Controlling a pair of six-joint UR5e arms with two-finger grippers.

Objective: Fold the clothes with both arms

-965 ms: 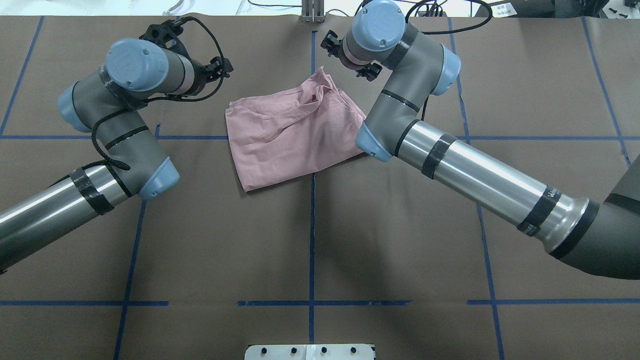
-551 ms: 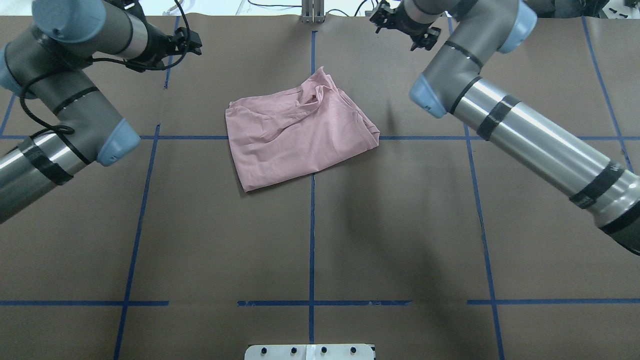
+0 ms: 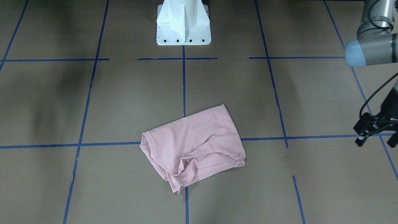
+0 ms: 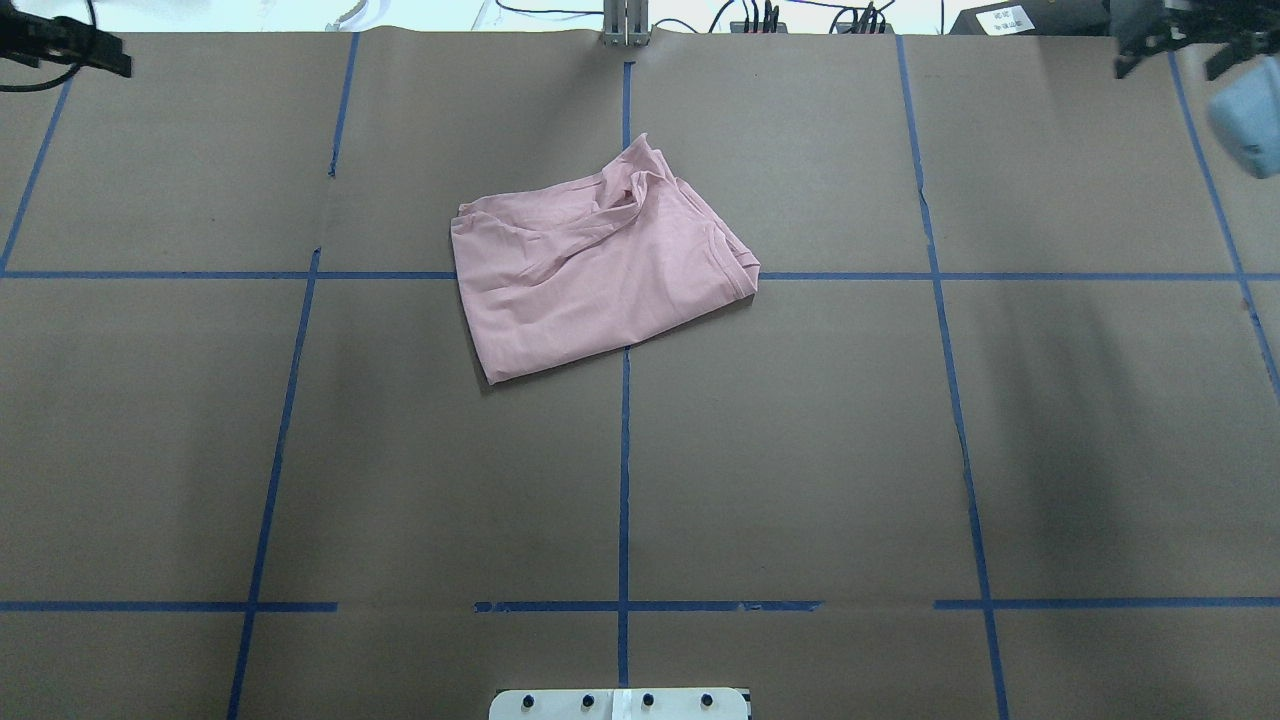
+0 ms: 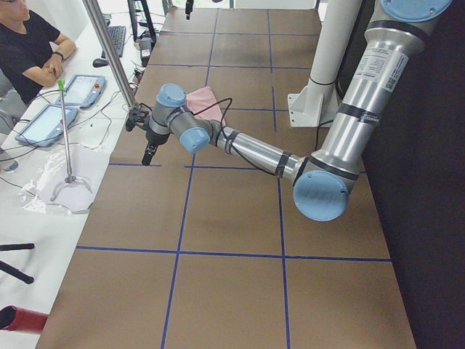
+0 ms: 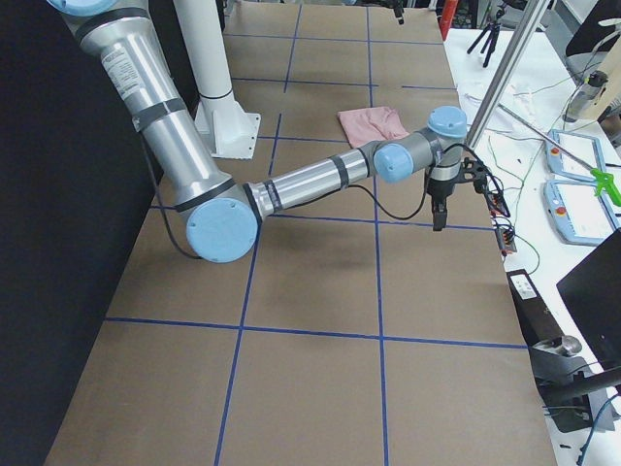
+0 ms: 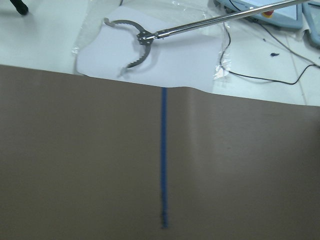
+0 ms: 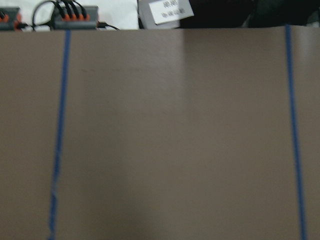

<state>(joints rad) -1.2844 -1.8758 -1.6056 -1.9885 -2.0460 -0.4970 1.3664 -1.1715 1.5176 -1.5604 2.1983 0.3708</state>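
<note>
The clothes are one pale pink T-shirt (image 4: 600, 270), lying loosely folded and rumpled near the table's middle, plain side up, also in the front-facing view (image 3: 196, 143). Nothing touches it. Both arms are drawn far back from it. My left gripper (image 3: 375, 140) hangs open and empty over the table's far left corner, and shows as a black shape at the overhead view's top-left edge (image 4: 70, 50). My right gripper (image 4: 1170, 60) is open and empty at the far right corner, small in the left side view (image 6: 437, 209). The wrist views show mostly brown paper and blue tape.
Brown paper with a blue tape grid (image 4: 622, 450) covers the table. The white pedestal base (image 3: 183, 28) stands at the robot's side. Past the far edge lie a metal grabber tool (image 7: 135, 40), cables and a power strip (image 8: 75, 12). A person (image 5: 29, 43) sits there.
Both arms have swung outward and away from the T-shirt, the left to the far left corner, the right to the far right. The T-shirt has not moved.
</note>
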